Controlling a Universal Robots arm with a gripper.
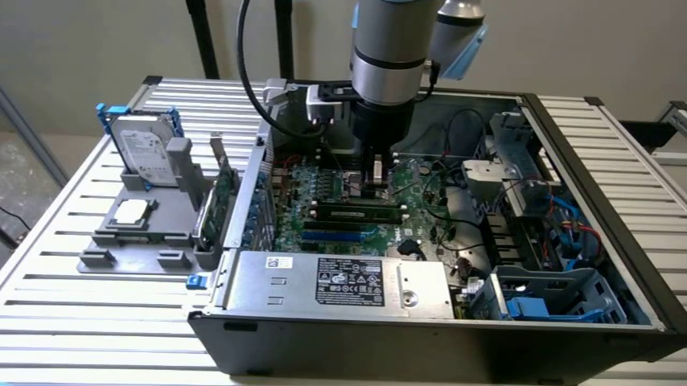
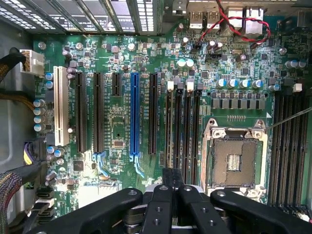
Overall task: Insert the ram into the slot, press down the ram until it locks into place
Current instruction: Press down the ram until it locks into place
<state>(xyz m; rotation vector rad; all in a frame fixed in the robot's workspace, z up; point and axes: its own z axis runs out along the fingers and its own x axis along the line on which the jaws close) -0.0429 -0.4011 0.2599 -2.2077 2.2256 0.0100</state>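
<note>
The ram (image 1: 359,213), a thin green stick with black chips, stands on edge in a long black slot (image 1: 322,215) on the motherboard inside the open computer case (image 1: 558,338). My gripper (image 1: 376,183) reaches straight down into the case, its tips just above and behind the ram's end at the exterior view's right; whether they touch it I cannot tell. In the wrist view the gripper (image 2: 171,183) is shut with nothing between its fingers, over the near ends of a row of narrow black slots (image 2: 178,131) with white end clips.
A bright blue socket (image 2: 134,117) and the open CPU socket (image 2: 234,156) flank those slots. A silver power supply (image 1: 333,281) fills the case front. Cables (image 1: 451,233) and a blue drive cage (image 1: 548,301) crowd the exterior view's right. Outside, a grey holder (image 1: 140,233) carries a hard drive (image 1: 150,149).
</note>
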